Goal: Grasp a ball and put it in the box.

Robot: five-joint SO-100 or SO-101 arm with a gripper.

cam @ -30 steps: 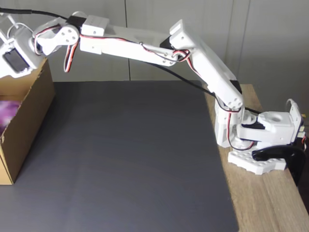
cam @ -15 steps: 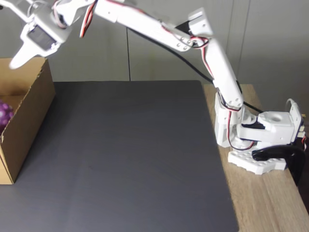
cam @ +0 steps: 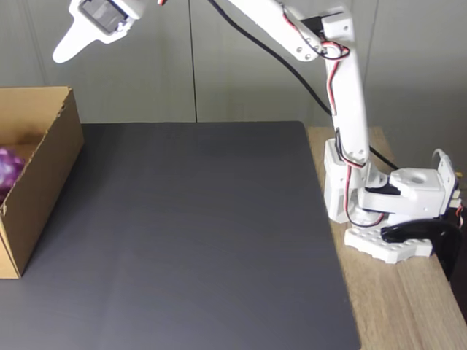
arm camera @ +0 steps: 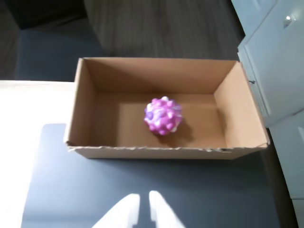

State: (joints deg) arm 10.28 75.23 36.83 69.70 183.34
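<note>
The bumpy pink, purple and white ball (arm camera: 163, 115) lies on the floor of the brown cardboard box (arm camera: 152, 76), near its middle. In the fixed view the ball (cam: 9, 166) peeks out at the left edge inside the box (cam: 51, 160). My gripper (arm camera: 144, 194) hangs high above the dark mat, on the near side of the box. Its white fingers (arm camera: 124, 211) stand close together with nothing between them. In the fixed view the gripper (cam: 64, 51) is raised near the top left, above the box's right wall.
A dark grey mat (cam: 190, 233) covers most of the table, with bare wood (cam: 408, 306) at the right. The arm's white base (cam: 387, 211) is clamped there. White cabinet fronts (arm camera: 278, 61) stand to the right of the box in the wrist view.
The arm has risen and drawn back to the right, away from over the box. The ball, blurred in the box a second ago, now lies still.
</note>
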